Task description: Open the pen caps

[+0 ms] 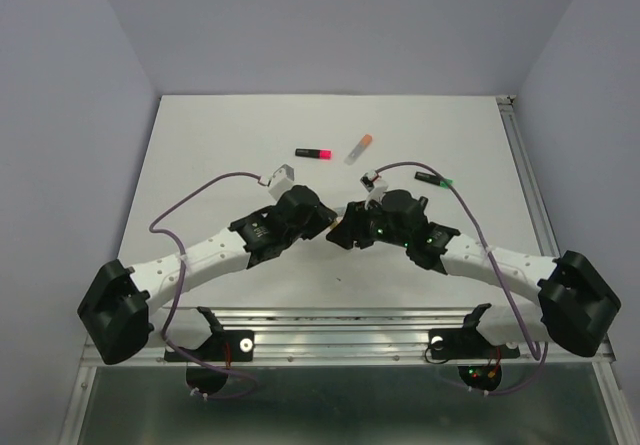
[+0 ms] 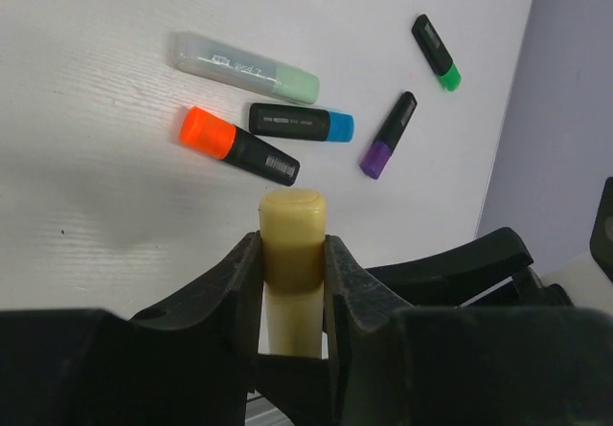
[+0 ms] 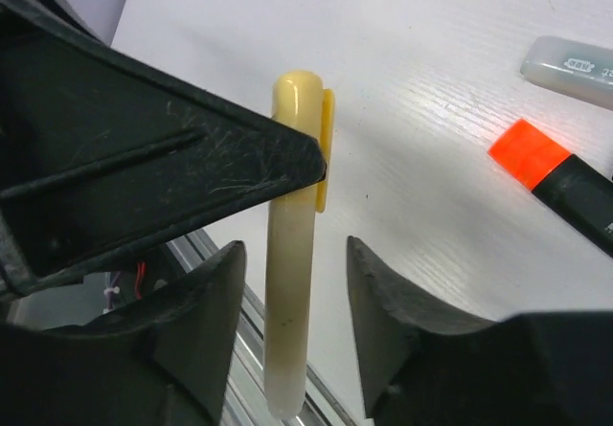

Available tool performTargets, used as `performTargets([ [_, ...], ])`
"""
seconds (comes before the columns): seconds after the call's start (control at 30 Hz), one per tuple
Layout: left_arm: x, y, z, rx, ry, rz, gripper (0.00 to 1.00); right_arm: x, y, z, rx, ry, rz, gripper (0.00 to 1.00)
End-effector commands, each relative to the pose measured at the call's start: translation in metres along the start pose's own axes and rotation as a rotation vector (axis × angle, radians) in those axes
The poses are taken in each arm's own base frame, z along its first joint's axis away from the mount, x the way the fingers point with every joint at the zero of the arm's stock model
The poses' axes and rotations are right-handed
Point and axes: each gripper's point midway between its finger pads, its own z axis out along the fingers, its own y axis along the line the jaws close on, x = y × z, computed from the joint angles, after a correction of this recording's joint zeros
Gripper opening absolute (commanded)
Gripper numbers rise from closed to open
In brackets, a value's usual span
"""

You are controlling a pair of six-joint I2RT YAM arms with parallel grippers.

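Cap (image 2: 294, 230) in left jaws; right jaws apart

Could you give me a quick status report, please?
Left gripper shut on yellow cap, cap not yet off. Right gripper open, straddling the pen barrel. Orange pen lies apart, not in the way.

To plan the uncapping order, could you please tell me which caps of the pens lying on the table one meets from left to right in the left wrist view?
Stubby orange plastic cap → pale green plastic cap → blue plastic cap → purple plastic cap → bright green plastic cap.
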Motion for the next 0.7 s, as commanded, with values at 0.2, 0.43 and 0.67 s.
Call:
performTargets([
  [0.2,-0.011,-0.012,-0.011,0.039,-0.050,-0.069,0.00,-0.021,0.030,0.005,-0.081,-0.028,-0.002,0.01],
  [0.43,-0.067,-0.010,-0.002,-0.030,-0.295,-0.129,0.00,-0.008,0.048,-0.016,-0.147,0.014,0.012,0.01],
  [0.67,-0.142,0.044,0.040,-0.225,-0.454,-0.171,0.00,0.029,0.072,-0.061,-0.305,0.115,0.067,0.01],
])
